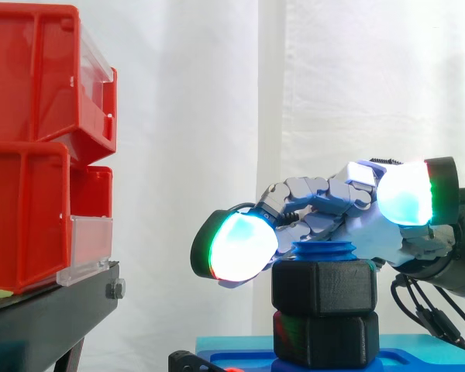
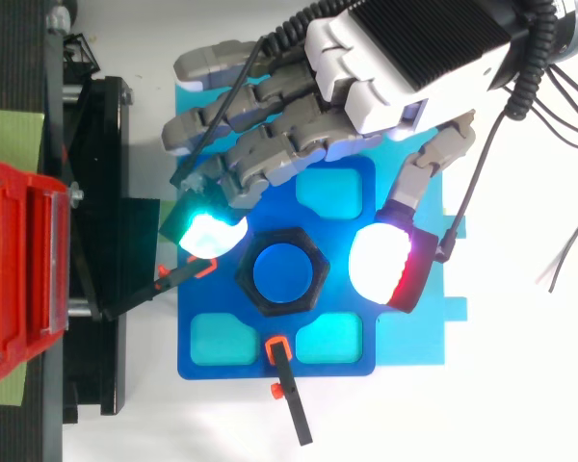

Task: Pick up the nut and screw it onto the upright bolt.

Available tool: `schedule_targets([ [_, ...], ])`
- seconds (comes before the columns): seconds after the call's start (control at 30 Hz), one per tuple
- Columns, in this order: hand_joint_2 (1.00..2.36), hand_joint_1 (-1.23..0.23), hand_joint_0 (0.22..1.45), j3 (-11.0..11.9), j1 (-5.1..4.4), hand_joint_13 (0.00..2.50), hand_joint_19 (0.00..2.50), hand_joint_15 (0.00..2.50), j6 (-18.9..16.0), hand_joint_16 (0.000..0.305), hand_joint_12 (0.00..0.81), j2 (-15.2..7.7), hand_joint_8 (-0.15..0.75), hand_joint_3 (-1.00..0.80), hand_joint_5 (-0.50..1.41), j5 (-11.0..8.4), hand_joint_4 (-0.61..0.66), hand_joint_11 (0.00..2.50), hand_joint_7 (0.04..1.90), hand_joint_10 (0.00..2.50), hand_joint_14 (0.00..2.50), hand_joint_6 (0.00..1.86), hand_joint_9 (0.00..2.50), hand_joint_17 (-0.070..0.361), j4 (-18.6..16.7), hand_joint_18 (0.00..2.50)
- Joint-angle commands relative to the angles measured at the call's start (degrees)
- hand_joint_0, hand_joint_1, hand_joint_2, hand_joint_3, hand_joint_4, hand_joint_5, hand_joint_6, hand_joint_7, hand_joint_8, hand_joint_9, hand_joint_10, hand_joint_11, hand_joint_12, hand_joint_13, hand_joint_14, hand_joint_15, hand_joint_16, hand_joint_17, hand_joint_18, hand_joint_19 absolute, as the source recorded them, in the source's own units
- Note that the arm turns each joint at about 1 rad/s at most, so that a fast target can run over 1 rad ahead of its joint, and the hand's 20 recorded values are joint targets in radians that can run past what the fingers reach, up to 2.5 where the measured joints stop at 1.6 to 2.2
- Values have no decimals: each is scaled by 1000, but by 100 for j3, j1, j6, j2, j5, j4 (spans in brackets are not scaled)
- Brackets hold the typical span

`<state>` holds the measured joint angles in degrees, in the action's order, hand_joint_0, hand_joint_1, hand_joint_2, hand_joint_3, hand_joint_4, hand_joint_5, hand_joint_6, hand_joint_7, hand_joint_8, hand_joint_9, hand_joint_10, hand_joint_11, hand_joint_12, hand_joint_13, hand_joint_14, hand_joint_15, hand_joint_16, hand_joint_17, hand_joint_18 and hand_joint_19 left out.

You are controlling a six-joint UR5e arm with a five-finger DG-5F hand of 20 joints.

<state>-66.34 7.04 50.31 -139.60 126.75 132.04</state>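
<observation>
To either side of the nut (image 1: 324, 287) my fingers (image 2: 260, 154) are spread and loosely bent, holding nothing, so my hand (image 2: 405, 58) is open. One fingertip (image 2: 212, 236), glowing white and green, hangs just beside the nut's far-left corner. I cannot tell from above whether it touches. My thumb pad (image 2: 390, 265), white with a red edge, sits to the nut's right with a strip of blue plate showing between. Seen from the side, the fingertip is about level with the nut's top face and the thumb pad is higher. Neither is down around the flanks. My other fingers bunch over the far-left part of the plate. My palm lies beyond the nut to the far right, where my arm comes in.

The nut, black and six-sided, is on the upright blue bolt (image 2: 281, 272), whose top stands a little proud of it. Under the nut sits a second black hex block (image 1: 325, 337), and the two meet face to face. That block rests in the middle of a blue plate (image 2: 352, 236) with cyan pockets (image 2: 332, 337) around it. The plate lies on a cyan base (image 2: 433, 327). A near clamp (image 2: 289, 395), black with an orange tip, lies at the plate's near edge, and a left clamp (image 2: 178, 281) lies at its left. Well off to the left, red bins (image 1: 31, 155) are stacked on a black stand (image 1: 54, 310), with the white curtain (image 1: 201, 116) behind.
</observation>
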Motion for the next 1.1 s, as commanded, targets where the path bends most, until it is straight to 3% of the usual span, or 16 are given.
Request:
schedule_targets([
  [0.0,1000,-211,419,-10,0,206,0,0,14,44,349,-41,239,-500,-197,-1,136,0,614,0,0,501,450,99,-20,0],
  [0.17,1000,-144,393,-28,0,181,0,0,31,48,369,-41,246,-500,-195,-1,143,0,619,0,0,501,424,108,15,0],
  [0.5,1000,-149,367,-116,-18,112,0,0,31,51,380,-41,247,-500,-193,-45,154,0,629,0,0,501,328,116,-20,0],
  [0.8,1000,-146,383,-116,-9,150,0,0,31,49,372,-41,273,-500,-126,-45,256,0,1022,0,0,503,403,110,-38,0],
  [1.07,1000,-158,395,-116,17,222,0,0,14,46,359,-50,283,-500,-70,-19,257,0,1244,0,0,502,516,103,-143,0],
])
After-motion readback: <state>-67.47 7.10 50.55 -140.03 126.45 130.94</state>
